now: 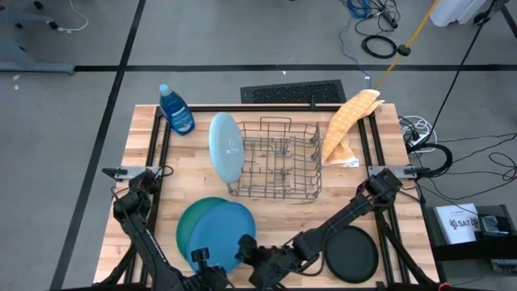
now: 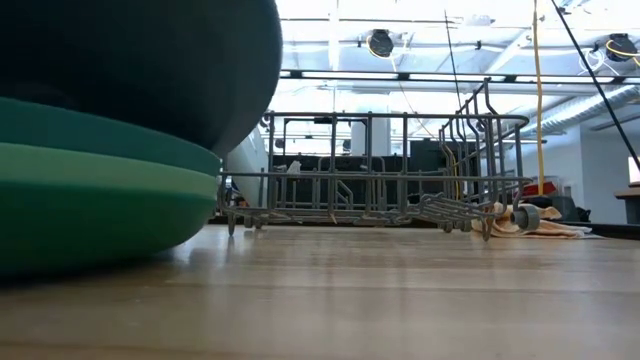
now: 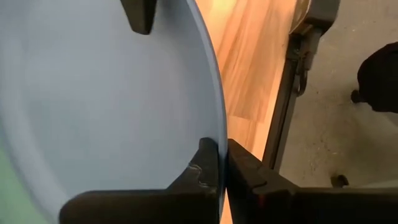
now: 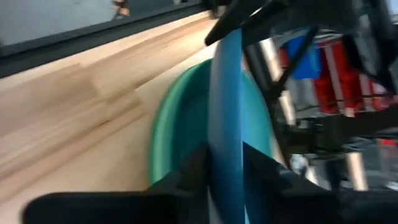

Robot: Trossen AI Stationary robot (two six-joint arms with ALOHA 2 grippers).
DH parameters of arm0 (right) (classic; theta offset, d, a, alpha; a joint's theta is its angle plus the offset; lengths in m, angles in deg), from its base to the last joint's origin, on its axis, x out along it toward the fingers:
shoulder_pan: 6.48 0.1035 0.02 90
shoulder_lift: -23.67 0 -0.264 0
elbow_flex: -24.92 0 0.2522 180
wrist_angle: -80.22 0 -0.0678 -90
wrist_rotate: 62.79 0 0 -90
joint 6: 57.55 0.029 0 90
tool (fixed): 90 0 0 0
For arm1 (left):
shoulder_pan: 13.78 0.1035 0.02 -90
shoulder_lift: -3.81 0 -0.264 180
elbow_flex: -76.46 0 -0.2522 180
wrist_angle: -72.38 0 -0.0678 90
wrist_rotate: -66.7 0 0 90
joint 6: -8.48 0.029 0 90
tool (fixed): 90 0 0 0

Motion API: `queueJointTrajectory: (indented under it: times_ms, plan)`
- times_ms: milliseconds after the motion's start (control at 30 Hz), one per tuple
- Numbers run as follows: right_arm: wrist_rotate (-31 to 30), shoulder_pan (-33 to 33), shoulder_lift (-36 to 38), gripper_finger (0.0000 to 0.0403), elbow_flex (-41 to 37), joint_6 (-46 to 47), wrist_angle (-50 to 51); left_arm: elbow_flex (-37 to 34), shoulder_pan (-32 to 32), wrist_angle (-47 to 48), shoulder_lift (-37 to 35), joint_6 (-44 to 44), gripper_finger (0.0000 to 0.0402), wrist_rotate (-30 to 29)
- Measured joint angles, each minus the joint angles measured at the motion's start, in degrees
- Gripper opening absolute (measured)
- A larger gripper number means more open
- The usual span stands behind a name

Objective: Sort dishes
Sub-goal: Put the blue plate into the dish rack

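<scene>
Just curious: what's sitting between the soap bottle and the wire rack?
In the high view, a light blue plate stands on edge between the soap bottle and the rack, leaning at the rack's left side.

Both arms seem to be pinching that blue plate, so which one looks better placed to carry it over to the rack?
Probably the left gripper: it is shut on the blue plate's rim. The right gripper is opening at the rim.
</scene>
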Motion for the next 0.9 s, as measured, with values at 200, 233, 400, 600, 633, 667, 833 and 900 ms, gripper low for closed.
queueJointTrajectory:
  times_ms: [200,233,400,600,633,667,833,900]
  plan:
    - [-8.21,1.62,0.11,0.0165,0.12,-5.93,-6.53,7.35,-0.54,6.47,0.02,-0.63,0.0001,0.11]
    - [-9.61,1.89,0.11,0.0178,0.14,-7.03,-8.03,8.44,-0.75,7.37,0.02,-0.65,0.0001,-0.01]
    - [-19.99,3.78,0.11,0.0231,0.11,-16.57,-15.9,12.43,-1.2,11.56,0.02,-0.81,0.0,-0.61]
    - [-28.05,5.37,2.03,0.0254,0.05,-22.81,-19.61,16.18,-1.47,15.15,0.02,-0.63,0.0,-1.73]
    - [-28.73,5.47,2.67,0.0255,0.05,-22.09,-19.62,16.85,-1.58,15.56,0.02,-0.61,0.0,-2.07]
    - [-29.14,5.62,3.44,0.0254,0.05,-21.3,-19.29,17.39,-1.64,15.57,0.0,-0.61,0.0,-2.63]
    - [-28.84,5.91,6.64,0.025,0.05,-13.41,-13.12,20.3,-2.06,15.48,0.0,-0.09,0.0,-5.85]
    - [-28.19,5.86,8.08,0.0249,0.05,-9.29,-9.14,20.2,-2.37,15.49,-0.52,-0.07,0.0,-7.64]
